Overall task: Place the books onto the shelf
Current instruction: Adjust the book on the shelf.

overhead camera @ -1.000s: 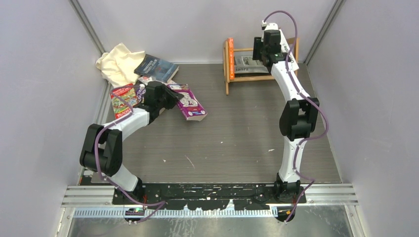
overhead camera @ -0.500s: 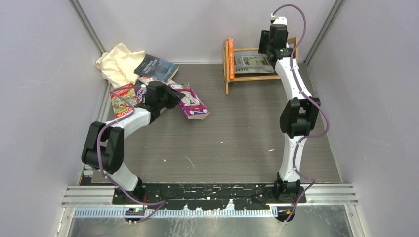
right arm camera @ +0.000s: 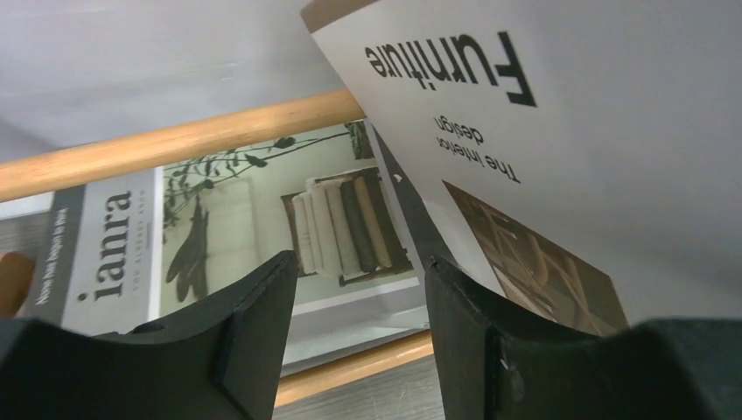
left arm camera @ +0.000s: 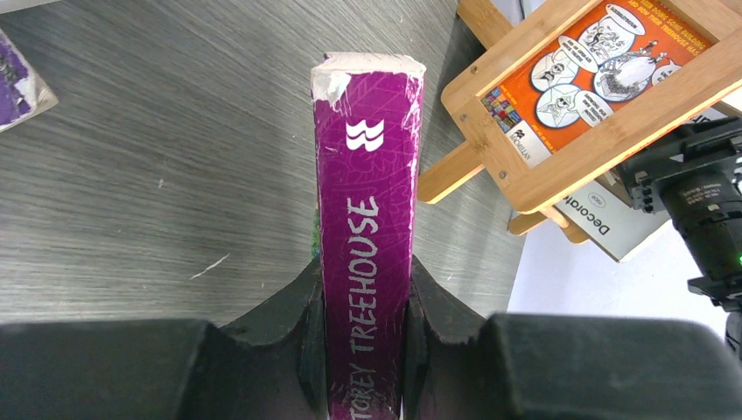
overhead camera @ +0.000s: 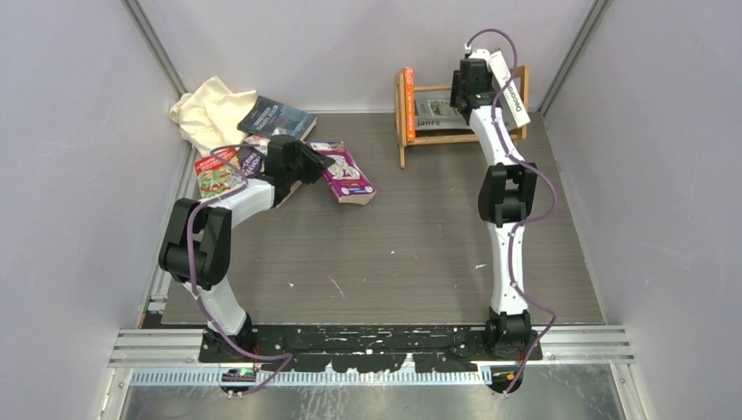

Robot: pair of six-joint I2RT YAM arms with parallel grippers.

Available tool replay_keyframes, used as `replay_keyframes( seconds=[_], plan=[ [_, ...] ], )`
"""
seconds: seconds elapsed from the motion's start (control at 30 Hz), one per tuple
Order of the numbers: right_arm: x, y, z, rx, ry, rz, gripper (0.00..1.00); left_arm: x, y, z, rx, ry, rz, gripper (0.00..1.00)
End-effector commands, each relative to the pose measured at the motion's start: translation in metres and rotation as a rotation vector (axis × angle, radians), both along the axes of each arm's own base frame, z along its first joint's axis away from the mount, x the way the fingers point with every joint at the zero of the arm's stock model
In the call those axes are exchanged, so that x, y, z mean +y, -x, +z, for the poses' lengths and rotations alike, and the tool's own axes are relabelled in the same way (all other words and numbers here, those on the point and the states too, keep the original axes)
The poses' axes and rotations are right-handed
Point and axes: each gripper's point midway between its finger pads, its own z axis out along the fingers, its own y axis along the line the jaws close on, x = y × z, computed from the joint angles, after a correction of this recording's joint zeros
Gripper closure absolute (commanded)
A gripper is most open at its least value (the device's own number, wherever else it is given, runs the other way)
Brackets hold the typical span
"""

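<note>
Left tool (left arm camera: pixel 365 276) clamped on purple book (left arm camera: pixel 367 166), well left of shelf (left arm camera: pixel 604 149); right tool (right arm camera: pixel 359 289) at shelf's right end, jaws apart, empty, beside leaning white magazine (right arm camera: pixel 569 105)

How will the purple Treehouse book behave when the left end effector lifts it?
The purple book looks thick, so it probably stays stiff and feels fairly heavy. The left end effector pinches it at the spine, so the covers should stay shut, though the free end may droop. The torn spine corner suggests soft paper, easily damaged.
</note>
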Motion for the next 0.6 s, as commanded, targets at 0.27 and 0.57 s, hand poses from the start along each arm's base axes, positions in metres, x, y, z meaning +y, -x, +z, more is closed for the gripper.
replay_keyframes(
  seconds=[0.27,0.57],
  plan=[
    [-0.055,-0.015,0.051,-0.21,0.086,-0.267,0.44,-0.015,-0.023,0.049,-0.151,0.074,-0.048,1.0],
    [-0.08,-0.007,0.064,-0.285,0.141,-0.435,0.47,-0.015,-0.024,0.044,-0.145,0.07,-0.056,1.0]
  ],
)
